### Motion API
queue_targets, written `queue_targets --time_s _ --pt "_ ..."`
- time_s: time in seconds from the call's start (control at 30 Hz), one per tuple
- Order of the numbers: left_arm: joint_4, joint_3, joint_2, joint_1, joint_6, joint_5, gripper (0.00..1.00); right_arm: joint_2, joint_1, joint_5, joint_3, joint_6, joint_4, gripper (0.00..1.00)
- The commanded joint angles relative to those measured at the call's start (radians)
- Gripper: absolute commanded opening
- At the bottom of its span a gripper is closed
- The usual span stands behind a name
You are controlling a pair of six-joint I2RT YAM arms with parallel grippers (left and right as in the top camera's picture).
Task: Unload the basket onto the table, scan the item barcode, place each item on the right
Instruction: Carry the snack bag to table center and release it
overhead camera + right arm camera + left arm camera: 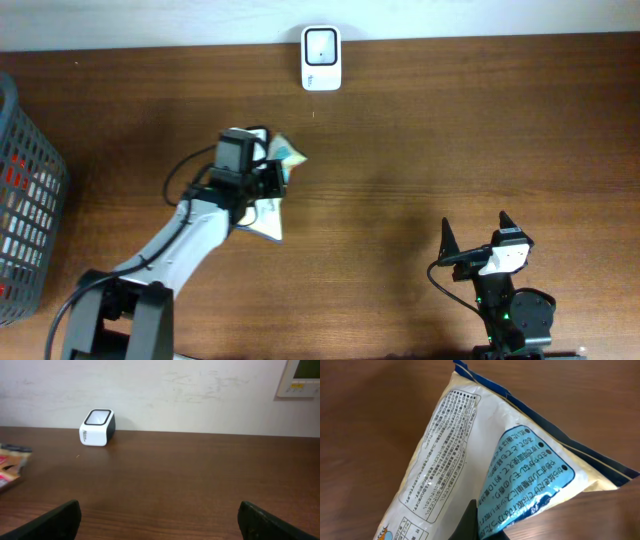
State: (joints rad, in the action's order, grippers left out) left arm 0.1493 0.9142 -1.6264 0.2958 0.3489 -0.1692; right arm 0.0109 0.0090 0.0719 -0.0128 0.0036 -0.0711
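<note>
The left claw point(258, 180) was clamped on the limp packet's point(470, 455) edge over the table point(420, 150), well short of the scanner point(321, 58), while the right claw point(474, 224) gaped idle, so the bag could have sagged and turned its barcode away.

The scanner point(321, 58) stands at the table's point(450, 150) far edge. The packet point(272, 222) is nearer and slightly left of it. The basket point(25, 200) stands far left.

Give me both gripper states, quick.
Left gripper: closed, holding the white plastic packet with blue edging.
Right gripper: open, empty.
</note>
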Motion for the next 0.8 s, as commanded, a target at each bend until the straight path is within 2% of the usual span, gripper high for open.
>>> queue_targets --time_s 0.0,0.1,0.2,0.27,0.3,0.37,0.4,0.43,0.47,0.53,0.57,0.67,0.73,0.77 --pt "-0.078 0.001 -0.002 0.118 0.052 -0.033 0.0 -0.006 0.004 0.002 0.007 0.002 -0.002 0.99" --pt "-0.118 0.001 -0.002 0.208 0.051 -0.01 0.0 -0.006 0.004 0.002 0.007 0.002 -0.001 0.99" --pt "-0.144 0.001 -0.003 0.289 0.051 0.083 0.0 -0.006 0.004 0.002 0.007 0.002 -0.001 0.99" --pt "-0.158 0.001 -0.003 0.319 0.051 0.092 0.02 -0.006 0.004 0.002 0.007 0.002 -0.001 0.99" --pt "-0.16 0.001 -0.003 0.33 0.051 0.092 0.07 -0.006 0.004 0.002 0.007 0.002 -0.001 0.99" --pt "-0.16 0.001 -0.003 0.341 0.051 0.091 0.45 -0.006 0.004 0.002 0.007 0.002 -0.001 0.99" --pt "-0.161 0.001 -0.003 0.341 0.051 0.091 0.74 -0.006 0.004 0.002 0.007 0.002 -0.001 0.99" --pt "-0.163 0.001 -0.002 0.341 0.05 0.091 0.94 -0.006 0.004 0.002 0.007 0.002 -0.002 0.99" --pt "-0.169 0.001 -0.002 0.341 0.043 0.091 0.99 -0.006 0.004 0.002 0.007 0.002 -0.001 0.99" --pt "-0.145 0.027 0.008 0.326 -0.035 0.085 0.99 -0.006 0.004 0.002 0.007 0.002 -0.002 0.99" --pt "-0.066 0.072 0.023 0.298 -0.054 0.085 0.99 -0.006 0.004 0.002 0.007 0.002 -0.001 0.99" --pt "0.321 0.36 0.044 0.14 -0.173 0.088 0.99 -0.006 0.004 0.002 0.007 0.002 -0.001 0.99" --pt "0.491 0.541 0.044 0.04 -0.25 0.089 0.99 -0.006 0.004 0.002 0.007 0.002 -0.001 0.99" --pt "0.594 0.691 0.044 -0.056 -0.276 0.089 0.99 -0.006 0.004 0.002 0.007 0.002 -0.001 0.99"
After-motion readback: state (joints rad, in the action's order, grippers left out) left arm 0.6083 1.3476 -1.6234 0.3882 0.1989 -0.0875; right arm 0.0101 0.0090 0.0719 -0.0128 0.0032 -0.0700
